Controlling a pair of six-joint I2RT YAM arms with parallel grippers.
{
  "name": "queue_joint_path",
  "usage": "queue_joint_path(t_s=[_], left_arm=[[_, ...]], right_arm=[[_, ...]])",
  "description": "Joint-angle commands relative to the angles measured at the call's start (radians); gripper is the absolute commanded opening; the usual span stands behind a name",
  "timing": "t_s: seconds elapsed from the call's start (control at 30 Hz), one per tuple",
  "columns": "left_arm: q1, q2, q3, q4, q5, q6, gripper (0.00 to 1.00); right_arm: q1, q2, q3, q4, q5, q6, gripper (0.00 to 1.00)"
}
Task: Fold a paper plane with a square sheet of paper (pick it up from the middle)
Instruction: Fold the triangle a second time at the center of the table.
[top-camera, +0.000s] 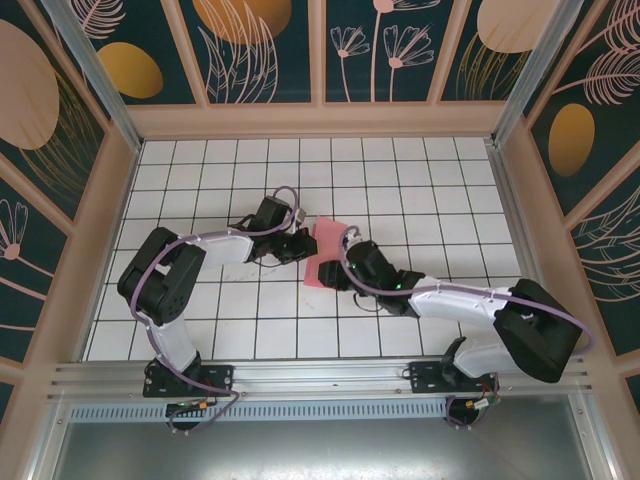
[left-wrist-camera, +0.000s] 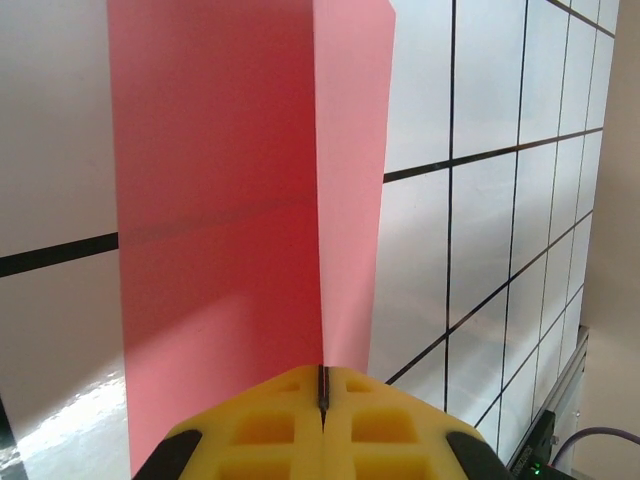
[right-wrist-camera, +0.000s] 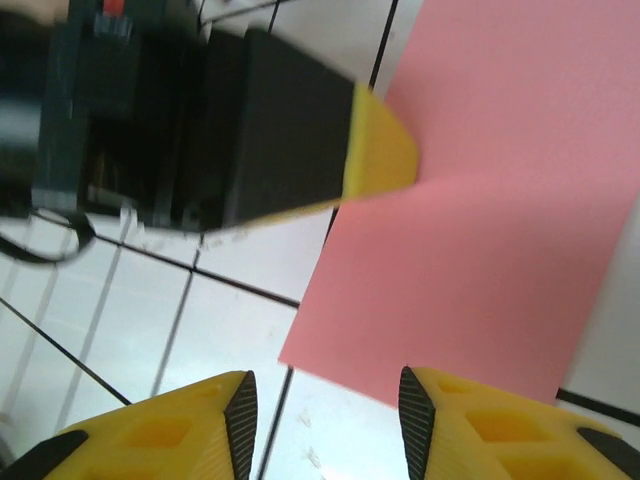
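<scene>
Paper (top-camera: 327, 252) lies mid-table (top-camera: 200, 180) between my hands, a pink sheet with no dart shape yet. My left hand (left-wrist-camera: 321, 398) is clamped shut on its edge, pinching up a ridge. My right hand (right-wrist-camera: 325, 405) hovers part open just beside it, holding nothing. Nearly all the folding remains, I judge.

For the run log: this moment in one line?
left gripper: shut on pink sheet | right gripper: open, near sheet | sheet: creased
</scene>
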Motion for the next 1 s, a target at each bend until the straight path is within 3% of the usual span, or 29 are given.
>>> queue_joint_path(t_s=[0.0,0.07,0.27,0.7,0.8,0.97], left_arm=[[0.007,0.011,0.026,-0.027,0.014,0.019,0.0],[0.007,0.011,0.026,-0.026,0.013,0.014,0.0],[0.008,0.01,0.026,-0.03,0.01,0.008,0.0],[0.007,0.011,0.026,-0.04,0.011,0.009,0.0],[0.008,0.011,0.026,-0.04,0.012,0.011,0.0],[0.008,0.008,0.026,-0.046,0.008,0.014,0.0]], right_arm=[[0.073,0.005,0.009,-0.022,0.22,-0.1,0.46],[0.125,0.045,0.041,-0.038,0.3,-0.132,0.47],[0.2,0.185,0.155,-0.073,0.374,-0.205,0.49],[0.252,0.359,0.293,-0.208,0.476,-0.24,0.47],[0.259,0.367,0.292,-0.213,0.489,-0.24,0.43],[0.257,0.348,0.29,-0.215,0.493,-0.234,0.24]])
